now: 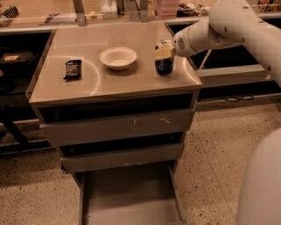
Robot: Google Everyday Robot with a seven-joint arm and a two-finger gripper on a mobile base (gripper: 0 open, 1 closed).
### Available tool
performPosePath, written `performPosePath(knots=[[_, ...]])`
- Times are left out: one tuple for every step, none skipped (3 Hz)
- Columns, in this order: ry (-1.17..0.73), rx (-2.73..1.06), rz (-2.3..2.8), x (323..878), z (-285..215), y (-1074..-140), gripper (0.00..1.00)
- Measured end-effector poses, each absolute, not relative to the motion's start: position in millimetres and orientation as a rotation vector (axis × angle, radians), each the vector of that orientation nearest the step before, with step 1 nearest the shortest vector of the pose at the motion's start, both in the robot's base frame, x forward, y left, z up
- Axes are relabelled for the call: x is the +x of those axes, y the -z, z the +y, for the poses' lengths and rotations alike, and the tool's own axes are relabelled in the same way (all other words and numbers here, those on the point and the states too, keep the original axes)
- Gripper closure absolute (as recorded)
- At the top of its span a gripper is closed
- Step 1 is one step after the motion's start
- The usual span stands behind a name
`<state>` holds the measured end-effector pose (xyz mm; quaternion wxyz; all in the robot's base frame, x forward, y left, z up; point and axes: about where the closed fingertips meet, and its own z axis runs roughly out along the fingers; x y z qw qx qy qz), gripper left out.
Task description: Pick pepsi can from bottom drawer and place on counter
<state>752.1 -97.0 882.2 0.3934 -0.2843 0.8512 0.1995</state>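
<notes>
The pepsi can (164, 66), dark blue, stands upright on the right part of the counter (109, 85), to the right of the white bowl. My gripper (164, 52) reaches in from the right and is closed around the can's top; its cream fingers (161, 52) cover the can's upper side. The can's base looks to be at the counter surface. The bottom drawer (131, 197) is pulled open below the cabinet and its grey floor is bare.
A white bowl (117, 57) sits mid-counter and a flat black snack packet (73, 69) lies at the left. A cluttered shelf (88, 13) runs behind. Two upper drawers (118, 127) are nearly shut. My white arm (237, 26) fills the upper right.
</notes>
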Motion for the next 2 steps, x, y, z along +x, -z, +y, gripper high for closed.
performPosePath(knots=[[-0.555,-0.748,2.197,757.3,-89.1,-868.2,1.0],[-0.555,-0.748,2.197,757.3,-89.0,-870.7,0.98]])
